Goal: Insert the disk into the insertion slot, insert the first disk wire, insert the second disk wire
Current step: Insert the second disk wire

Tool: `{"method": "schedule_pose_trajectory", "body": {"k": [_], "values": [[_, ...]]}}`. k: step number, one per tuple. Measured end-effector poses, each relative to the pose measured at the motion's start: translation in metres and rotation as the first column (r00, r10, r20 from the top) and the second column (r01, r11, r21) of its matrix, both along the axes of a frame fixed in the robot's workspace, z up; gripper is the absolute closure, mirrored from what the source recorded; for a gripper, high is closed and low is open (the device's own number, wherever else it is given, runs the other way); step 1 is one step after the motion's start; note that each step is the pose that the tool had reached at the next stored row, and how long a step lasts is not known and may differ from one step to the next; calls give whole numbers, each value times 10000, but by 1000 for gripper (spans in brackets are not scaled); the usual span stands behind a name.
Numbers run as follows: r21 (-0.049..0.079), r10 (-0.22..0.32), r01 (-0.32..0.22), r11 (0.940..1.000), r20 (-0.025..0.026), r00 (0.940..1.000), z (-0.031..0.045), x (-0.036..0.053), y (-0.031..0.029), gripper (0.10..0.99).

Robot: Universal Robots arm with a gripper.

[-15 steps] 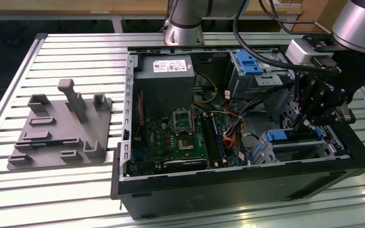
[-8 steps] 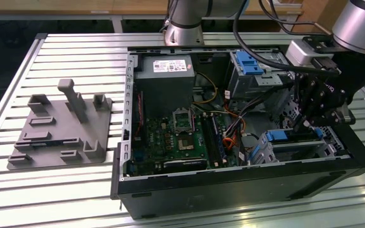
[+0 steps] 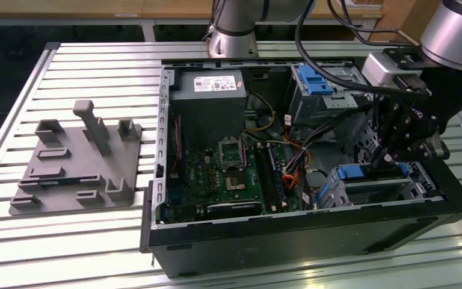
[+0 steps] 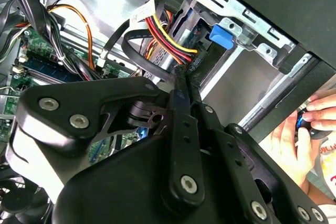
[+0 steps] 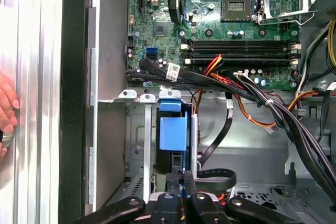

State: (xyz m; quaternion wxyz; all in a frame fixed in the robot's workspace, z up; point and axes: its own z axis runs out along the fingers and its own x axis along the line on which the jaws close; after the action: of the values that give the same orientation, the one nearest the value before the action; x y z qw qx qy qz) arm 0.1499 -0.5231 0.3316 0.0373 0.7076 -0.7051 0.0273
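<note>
The disk's blue carrier (image 5: 172, 132) sits inside the insertion slot (image 5: 135, 129), a silver perforated cage at the case's corner on the exterior view's right; the drive body itself is hidden. The same carrier (image 3: 369, 173) shows in the exterior view and its blue tab (image 4: 222, 34) in the second wrist view. My gripper (image 5: 179, 178) hangs right at the carrier's end, its fingers pressed together on the end of a black disk wire (image 5: 215, 174) that loops off to the side. A red-yellow-black wire bundle (image 4: 165, 32) runs just past the gripper (image 4: 184, 80). The gripper (image 3: 378, 161) stands over the cage (image 3: 414, 180).
A person's hand (image 5: 6, 109) rests outside the case wall, also seen as the hand (image 4: 294, 140). Loose cable bundles (image 5: 294, 124) cross beside the cage. The motherboard (image 3: 223, 174), a taller bay with a blue latch (image 3: 315, 81) and a grey fixture (image 3: 79, 162) lie further off.
</note>
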Motion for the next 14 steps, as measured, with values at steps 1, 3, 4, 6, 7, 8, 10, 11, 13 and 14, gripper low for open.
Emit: {"method": "schedule_pose_trajectory", "body": {"k": [1, 3, 4, 6, 7, 8, 10, 11, 13, 14], "values": [[2, 0, 0, 10000, 0, 10000, -2, 0, -1, 937], [5, -1, 1, 10000, 0, 10000, -5, 0, -4, 937], [8, 0, 0, 10000, 0, 10000, -7, 1, -5, 937], [12, 0, 0, 10000, 0, 10000, -10, 2, -7, 937], [13, 0, 0, 10000, 0, 10000, -13, 2, -10, 937], [14, 0, 0, 10000, 0, 10000, -15, 3, -12, 937], [15, 0, 0, 10000, 0, 10000, -21, 3, -18, 937], [16, 0, 0, 10000, 0, 10000, -24, 3, -23, 937], [18, 1, -1, 10000, 0, 10000, -27, 3, -30, 937], [23, 0, 0, 10000, 0, 10000, -28, 3, -31, 929]]}}
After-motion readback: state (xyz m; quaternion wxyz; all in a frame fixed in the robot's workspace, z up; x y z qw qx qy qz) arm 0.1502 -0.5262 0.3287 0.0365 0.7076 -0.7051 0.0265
